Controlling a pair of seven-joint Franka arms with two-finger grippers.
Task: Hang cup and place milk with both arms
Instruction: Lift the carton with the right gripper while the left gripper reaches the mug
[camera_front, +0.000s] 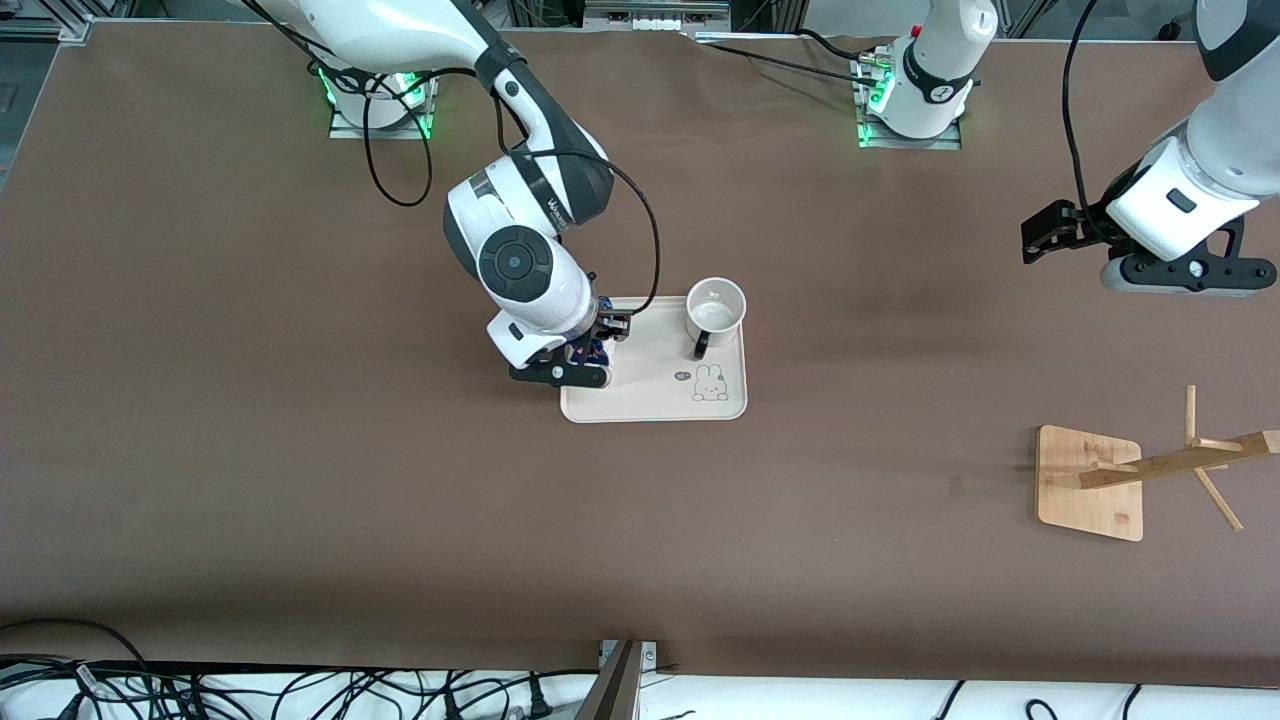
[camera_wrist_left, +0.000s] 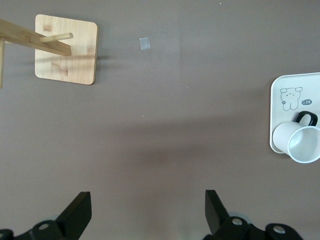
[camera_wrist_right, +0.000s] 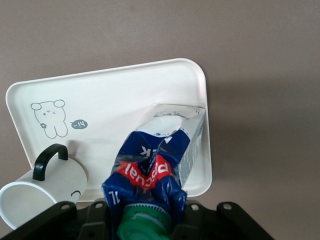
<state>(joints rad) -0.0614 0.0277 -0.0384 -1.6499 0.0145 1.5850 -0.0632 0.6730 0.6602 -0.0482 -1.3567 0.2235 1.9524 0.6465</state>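
Observation:
The milk (camera_wrist_right: 155, 165), a blue and white carton with a red band and a green cap, stands upright over the white tray (camera_wrist_right: 115, 95) at its right-arm end. My right gripper (camera_wrist_right: 147, 212) is shut on its crumpled top; the fingers show on both sides of the carton. In the front view the right gripper (camera_front: 588, 352) hides most of the milk (camera_front: 600, 347). The white cup (camera_front: 716, 310) with a black handle stands on the tray (camera_front: 650, 400), at its left-arm end. My left gripper (camera_wrist_left: 147, 210) is open and empty, high over bare table (camera_front: 1045, 232).
A wooden cup rack (camera_front: 1090, 482) with pegs on a square base stands toward the left arm's end, nearer the front camera than the tray. It also shows in the left wrist view (camera_wrist_left: 65, 50). The tray has a rabbit drawing (camera_front: 710, 382).

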